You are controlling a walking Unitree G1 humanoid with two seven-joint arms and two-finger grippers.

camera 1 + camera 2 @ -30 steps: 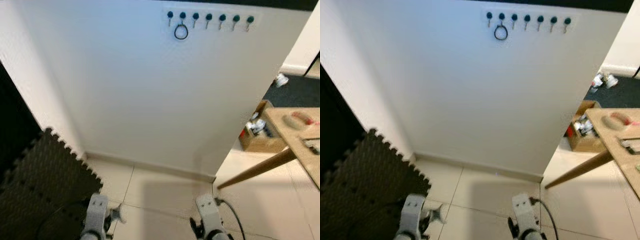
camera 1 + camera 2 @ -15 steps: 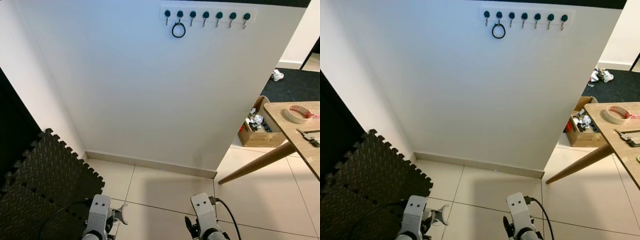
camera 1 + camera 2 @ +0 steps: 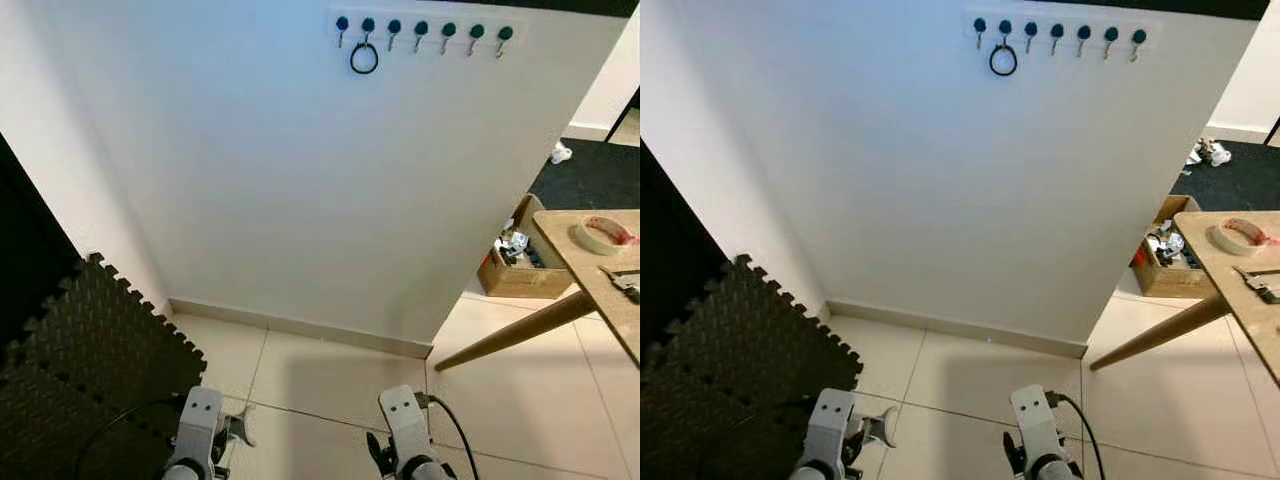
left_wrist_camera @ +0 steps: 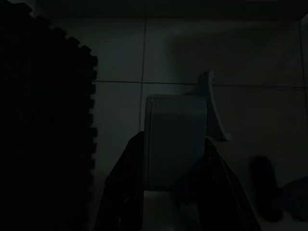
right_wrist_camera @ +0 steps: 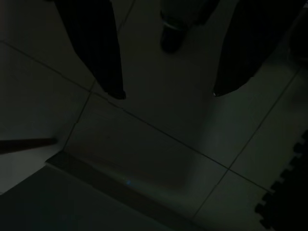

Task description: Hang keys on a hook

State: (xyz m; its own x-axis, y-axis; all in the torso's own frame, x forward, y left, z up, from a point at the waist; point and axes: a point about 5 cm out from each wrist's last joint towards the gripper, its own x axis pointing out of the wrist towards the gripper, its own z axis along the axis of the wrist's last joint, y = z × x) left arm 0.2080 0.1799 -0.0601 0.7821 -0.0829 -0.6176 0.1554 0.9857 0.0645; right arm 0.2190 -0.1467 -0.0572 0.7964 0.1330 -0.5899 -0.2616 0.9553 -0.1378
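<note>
A white wall (image 3: 300, 180) is facing the robot, and high on it a rack of hooks (image 3: 420, 30) is running in a row of seven dark knobs. A black key ring (image 3: 364, 59) is hanging from the second hook from the left, flat against the wall; no separate keys can be made out on it.

Both arms are hanging low at the near edge of the scene. The left gripper (image 4: 175, 144) is pointing down at the tiled floor (image 3: 330, 390), just beside the jagged edge of a dark foam mat (image 3: 80, 350) on the left. In the dim left wrist view it is closing on a pale blocky object (image 4: 175, 139) with a curved piece sticking up from it; what that object is cannot be told. The right gripper (image 5: 166, 94) is pointing down at bare tiles near the baseboard, its two black fingers (image 5: 103, 53) standing well apart with nothing between them.

To the right, a wooden table (image 3: 600, 285) is reaching in on a slanted leg, carrying a roll of tape (image 3: 603, 234). Beyond it, a cardboard box (image 3: 515, 265) of small clutter is sitting on the floor against the wall's far corner.
</note>
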